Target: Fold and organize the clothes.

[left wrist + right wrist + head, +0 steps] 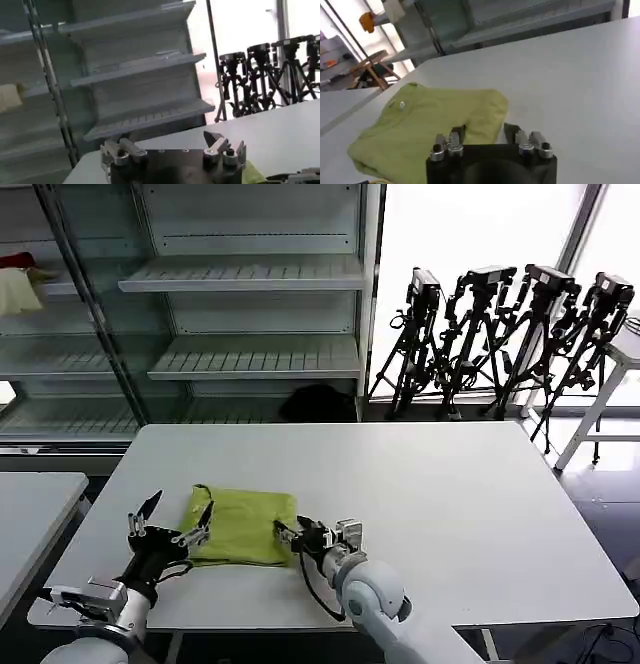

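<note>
The clothes are one lime yellow-green T-shirt (243,526), folded into a rough rectangle on the white table (430,504) near its front left. My left gripper (172,519) is open just left of the shirt, with one fingertip near the shirt's left edge. My right gripper (312,534) is open at the shirt's front right corner. In the right wrist view the folded shirt (425,125) has its near corner between the open fingers of that gripper (485,132). The left wrist view shows its gripper (170,142) open and holding nothing, with a sliver of the shirt (252,173) beside it.
Metal shelving (250,284) stands behind the table, with a cream-white and red cloth bundle (15,289) on a far-left shelf. Several camera tripods (500,334) stand at the back right. A second white table (30,514) sits close on the left.
</note>
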